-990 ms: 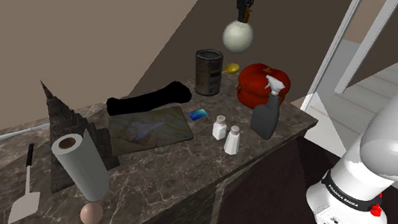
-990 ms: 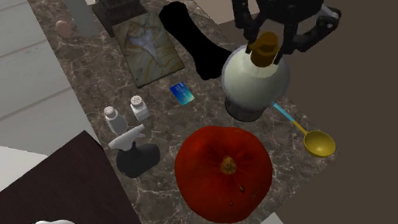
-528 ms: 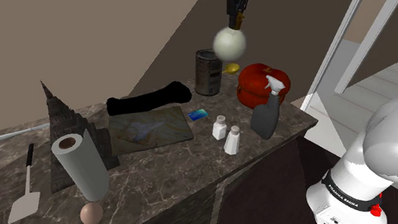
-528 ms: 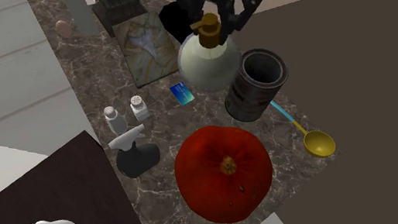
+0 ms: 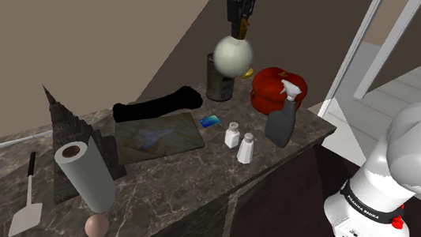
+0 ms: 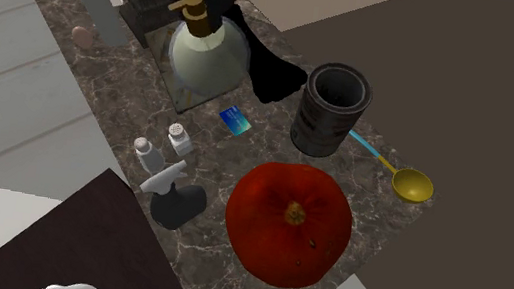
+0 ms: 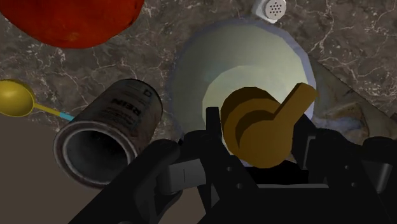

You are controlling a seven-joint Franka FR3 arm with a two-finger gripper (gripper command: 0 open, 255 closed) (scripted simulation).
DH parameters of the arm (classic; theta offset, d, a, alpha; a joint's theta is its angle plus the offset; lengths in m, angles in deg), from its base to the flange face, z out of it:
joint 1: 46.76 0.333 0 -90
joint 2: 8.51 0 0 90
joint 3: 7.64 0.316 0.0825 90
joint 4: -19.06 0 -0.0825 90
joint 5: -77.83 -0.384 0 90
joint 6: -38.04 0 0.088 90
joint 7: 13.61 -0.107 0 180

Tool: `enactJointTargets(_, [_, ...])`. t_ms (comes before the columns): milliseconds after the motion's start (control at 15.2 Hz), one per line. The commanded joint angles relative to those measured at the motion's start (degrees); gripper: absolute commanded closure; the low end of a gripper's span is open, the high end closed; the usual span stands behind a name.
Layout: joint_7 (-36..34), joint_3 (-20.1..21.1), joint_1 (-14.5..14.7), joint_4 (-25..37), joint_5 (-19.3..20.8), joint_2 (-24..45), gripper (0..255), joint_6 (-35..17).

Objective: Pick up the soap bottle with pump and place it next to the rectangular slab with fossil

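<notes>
Clasping pump (image 7: 261, 130) of soap bottle (image 5: 231, 54), fingers (image 7: 316, 149) tight both sides, btl aloft.

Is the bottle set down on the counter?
No: in the shoulder view the bottle hangs from the gripper by its pump, well above the counter.

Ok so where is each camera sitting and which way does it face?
Shoulder view: beside the robot, looking down across the marble counter; white arm lower right, gripper up top.
Second exterior view: high above, looking steeply down at the counter; gripper shows at top.
Wrist view: on the hand, looking down along the gripper at the soap bottle it holds.
Shared: all three show the bottle and the can.
</notes>
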Motion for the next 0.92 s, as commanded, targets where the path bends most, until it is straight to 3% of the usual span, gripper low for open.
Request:
enactJointTargets(0, [-3.08,1.90,1.16,-0.62,-0.41,-0.66,255,0.08])
enactJointTargets(858, [-21.32,13.83,7.92,0.38,-3.04,-0.45,255,1.01])
